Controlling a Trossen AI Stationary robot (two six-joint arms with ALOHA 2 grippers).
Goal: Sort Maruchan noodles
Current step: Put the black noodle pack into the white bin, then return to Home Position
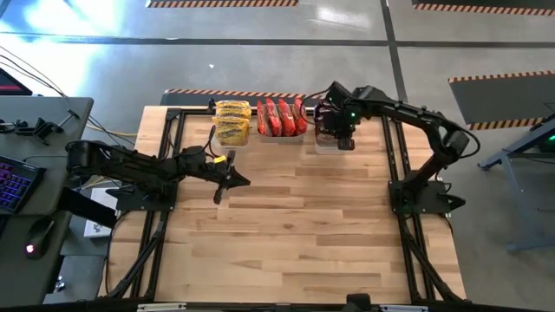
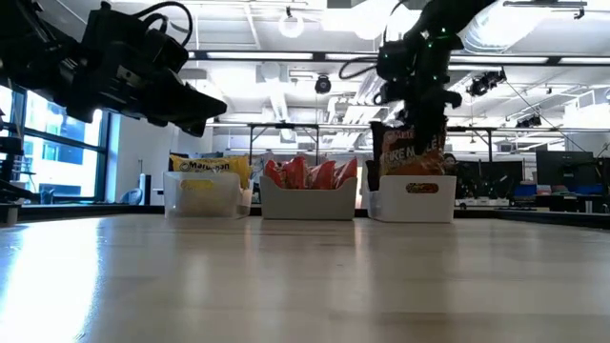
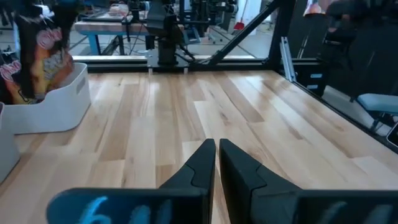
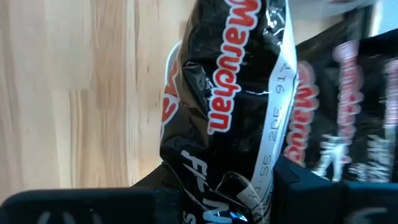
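From above, 3 white rectangular plastic tubs stood in a row at the far edge of the pale wooden desk [image 1: 286,234]: yellow crinkly ramen packets [image 1: 232,121] in one, red-orange ramen packets [image 1: 280,117] in the middle, and the right gripper [image 1: 336,137] reaching over the third tub [image 1: 329,143], its arm bent back to its base. The left gripper [image 1: 227,180] hovered above bare desk, jaws pressed together. At desk height, the right gripper [image 2: 416,90] hung straight down, pinching a dark brown crinkly plastic Maruchan packet [image 2: 412,148] by its top edge over that tub. The left wrist view showed empty boards ahead. The right wrist view showed the packet [image 4: 230,106] crumpling in the jaws: light, slippery film, probably brittle inside, best held by its sealed edge.
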